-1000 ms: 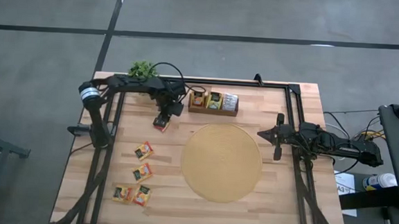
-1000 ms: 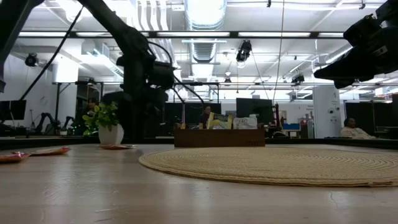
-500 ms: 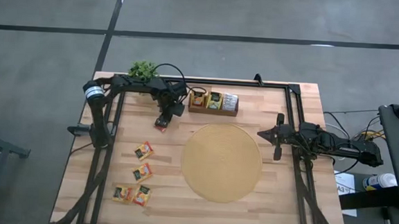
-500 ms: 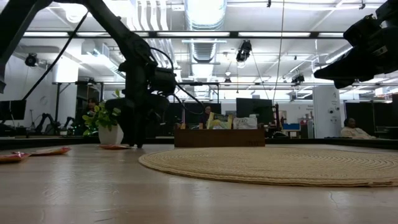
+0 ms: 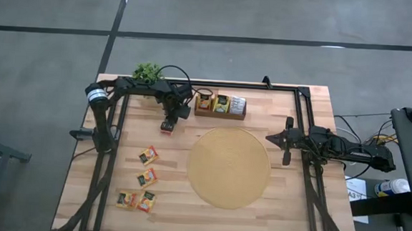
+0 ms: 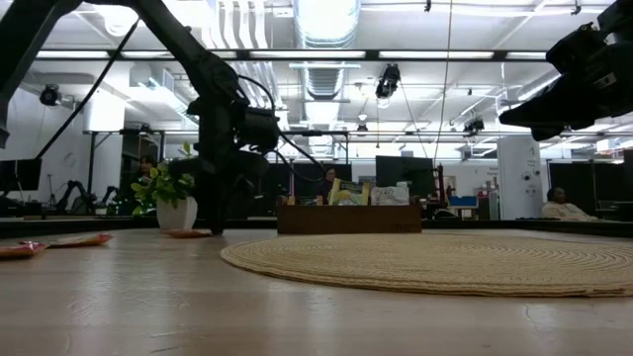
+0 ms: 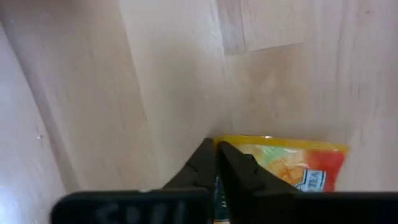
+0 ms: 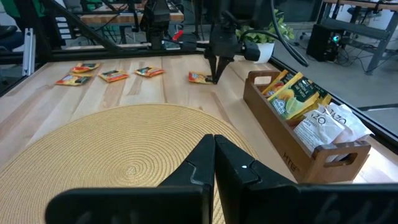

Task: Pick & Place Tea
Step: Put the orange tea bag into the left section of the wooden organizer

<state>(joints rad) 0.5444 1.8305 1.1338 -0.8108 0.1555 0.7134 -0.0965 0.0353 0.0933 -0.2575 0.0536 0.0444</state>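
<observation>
High view: left tool [image 5: 166, 126] is down at the bench [image 5: 286, 206], just left of the wooden tray [image 5: 220, 113], its tip on an orange-red sachet [image 5: 166, 128] lying flat on the wood. Whether the fingers are together cannot be told from this height. Four more sachets [image 5: 148, 155] lie loose on the bench nearer the front-left corner, well apart from the tray. The tray holds sachets in all three slots. Round woven mat [image 5: 228, 167] sits mid-bench, bare. Right tool [image 5: 270, 139] waits at the right edge of the mat, pointing toward it. Small potted plant [image 5: 147, 72] at the back-left corner.

Low view: left arm reaches down to the bench surface between the plant pot [image 6: 176, 214] and the tray [image 6: 348, 219]; a flat orange sachet [image 6: 184, 233] lies at its foot. Two loose sachets [image 6: 59, 243] show at far left. Right arm hangs high at upper right.

Left wrist view: both dark fingers [image 7: 202, 165] are pressed together, tips meeting at the edge of the orange-red sachet [image 7: 298, 163], which lies flat on the wood. Whether the paper is pinched between them cannot be told.

Right wrist view: right tool [image 8: 214, 144] fingers together, gripping nothing, above the mat [image 8: 118, 155]. Tray [image 8: 298, 146] beside it with sachets upright in the slots. Left tool [image 8: 215, 78] touches a sachet [image 8: 200, 78] on the bench; four more [image 8: 113, 75] lie beyond.
</observation>
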